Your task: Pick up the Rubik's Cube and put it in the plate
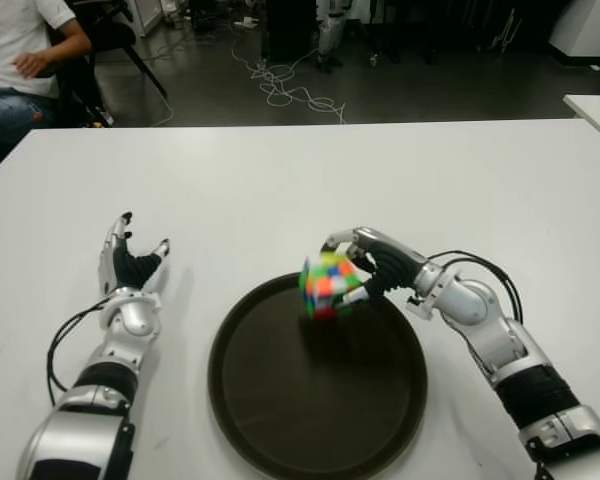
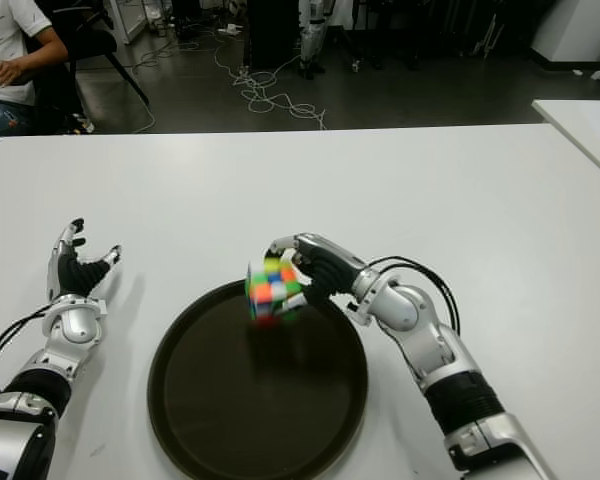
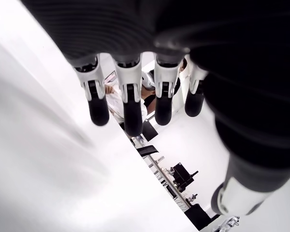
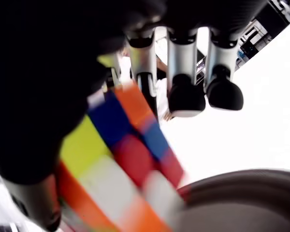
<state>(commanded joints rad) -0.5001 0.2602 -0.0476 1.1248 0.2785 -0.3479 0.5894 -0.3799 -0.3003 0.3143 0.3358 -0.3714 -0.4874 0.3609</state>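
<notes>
Nearest the robot, a round dark brown plate (image 1: 280,420) with a raised rim lies on the white table (image 1: 280,190), in front of the robot and between its two arms. Above the plate's far edge, the right hand (image 1: 375,268) reaches in from the right and holds the multicoloured Rubik's Cube (image 1: 327,284) clear of the plate's floor. In the right wrist view the cube (image 4: 121,164) is blurred and is held at the fingertips, off the palm; two fingers (image 4: 186,96) stand straight and free of it, so the exact grip cannot be told, though the eye views show the thumb and a finger (image 2: 280,245) wrapped around its top and side. To the left of the plate and well apart from it, the left hand (image 1: 128,265) shows over the table, palm turned inward, fingers (image 3: 128,104) extended and spread, holding nothing. Beyond the table's far edge, loose cables (image 1: 280,85) lie on the dark floor, and a seated person (image 1: 20,60) in a white shirt and jeans is at the far left.
</notes>
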